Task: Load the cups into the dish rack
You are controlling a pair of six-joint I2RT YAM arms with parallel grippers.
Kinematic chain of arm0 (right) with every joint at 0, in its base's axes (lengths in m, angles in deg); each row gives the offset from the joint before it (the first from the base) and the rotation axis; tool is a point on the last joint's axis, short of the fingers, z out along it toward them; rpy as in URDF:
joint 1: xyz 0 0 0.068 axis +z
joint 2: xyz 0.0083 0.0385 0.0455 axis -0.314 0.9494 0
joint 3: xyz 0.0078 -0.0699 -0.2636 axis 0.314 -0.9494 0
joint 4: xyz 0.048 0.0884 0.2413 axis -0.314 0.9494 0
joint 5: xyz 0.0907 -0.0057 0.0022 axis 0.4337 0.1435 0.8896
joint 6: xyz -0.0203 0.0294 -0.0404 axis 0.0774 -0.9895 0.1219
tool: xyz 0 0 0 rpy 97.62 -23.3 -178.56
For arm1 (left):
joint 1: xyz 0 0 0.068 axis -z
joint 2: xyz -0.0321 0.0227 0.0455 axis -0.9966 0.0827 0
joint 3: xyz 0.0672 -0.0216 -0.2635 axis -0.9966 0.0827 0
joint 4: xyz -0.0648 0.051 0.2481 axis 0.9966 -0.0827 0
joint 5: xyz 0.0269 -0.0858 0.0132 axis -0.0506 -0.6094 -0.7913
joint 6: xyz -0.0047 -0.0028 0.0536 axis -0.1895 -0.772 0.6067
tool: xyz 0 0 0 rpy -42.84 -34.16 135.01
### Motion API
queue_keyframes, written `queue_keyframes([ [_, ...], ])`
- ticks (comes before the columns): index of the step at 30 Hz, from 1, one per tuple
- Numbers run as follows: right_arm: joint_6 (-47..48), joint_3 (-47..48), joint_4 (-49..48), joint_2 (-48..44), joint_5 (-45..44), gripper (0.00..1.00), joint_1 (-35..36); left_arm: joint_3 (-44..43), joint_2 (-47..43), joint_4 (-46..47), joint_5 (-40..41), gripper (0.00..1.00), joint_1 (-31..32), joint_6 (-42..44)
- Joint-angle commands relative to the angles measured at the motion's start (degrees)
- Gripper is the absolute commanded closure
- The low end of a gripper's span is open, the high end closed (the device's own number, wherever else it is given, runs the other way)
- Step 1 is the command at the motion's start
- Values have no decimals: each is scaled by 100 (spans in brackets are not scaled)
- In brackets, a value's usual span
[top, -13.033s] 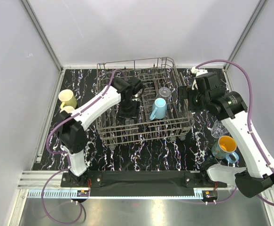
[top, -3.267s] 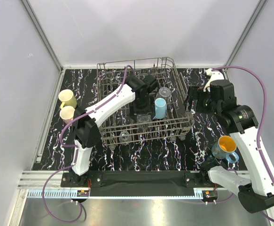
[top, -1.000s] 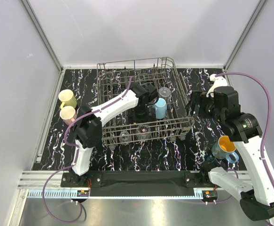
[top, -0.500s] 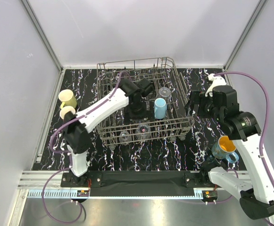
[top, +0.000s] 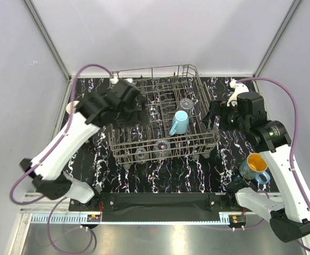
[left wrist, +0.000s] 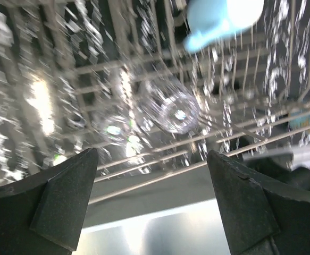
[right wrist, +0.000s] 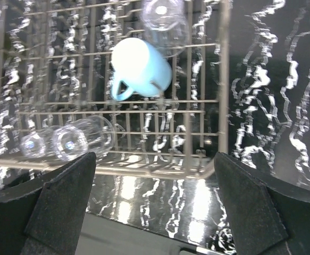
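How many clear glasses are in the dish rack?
3. One glass sits far right in the dish rack, beyond the light blue mug; a second glass and a third glass lie along its near edge. Others may be hidden.

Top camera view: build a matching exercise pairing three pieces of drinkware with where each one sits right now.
Column one:
1. light blue handled mug
2. teal-blue mug with orange inside
3. pair of clear glasses lying side by side

Column two:
A. on the black marbled table, right of the rack
B. along the near edge of the dark grey wire dish rack
C. mid-rack, among the tines

Pairs: 1-C, 2-A, 3-B.
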Motion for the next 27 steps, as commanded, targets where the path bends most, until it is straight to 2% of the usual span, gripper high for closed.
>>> queue_keyframes([
  [1, -79, 308, -374, 79, 453, 0, 16, 75, -636, -273, 1349, 14, -87, 236],
  [2, -96, 325, -392, 106, 593, 1, 16, 214, -768, -264, 1734, 15, -131, 375],
  [4, -105, 404, -383, 193, 735, 0, 16, 504, -997, -107, 1948, 17, -411, 499],
  [5, -105, 439, -357, 238, 866, 0, 16, 888, -1285, 16, 1740, 17, -621, 682],
  [6, -88, 501, -357, 290, 945, 0, 16, 1092, -1419, 331, 1494, 17, -1224, 789],
  [8, -79, 571, -348, 343, 1164, 0, 16, 1714, -1726, 710, 784, 17, -1894, 1095],
  [9, -88, 632, -339, 370, 1227, 0, 16, 1892, -1954, 894, 641, 17, -2489, 1202],
  [15, -211, 747, -313, 580, 1631, 0, 16, 2728, -1904, 1817, 587, 17, -3855, 1651],
  [20, -237, 756, -286, 748, 1685, 0, 25, 3202, -1587, 2494, 315, 21, -4454, 1660],
  [27, -88, 808, -164, 827, 1465, 0, 16, 3388, -876, 3207, 314, 30, -4815, 1695],
])
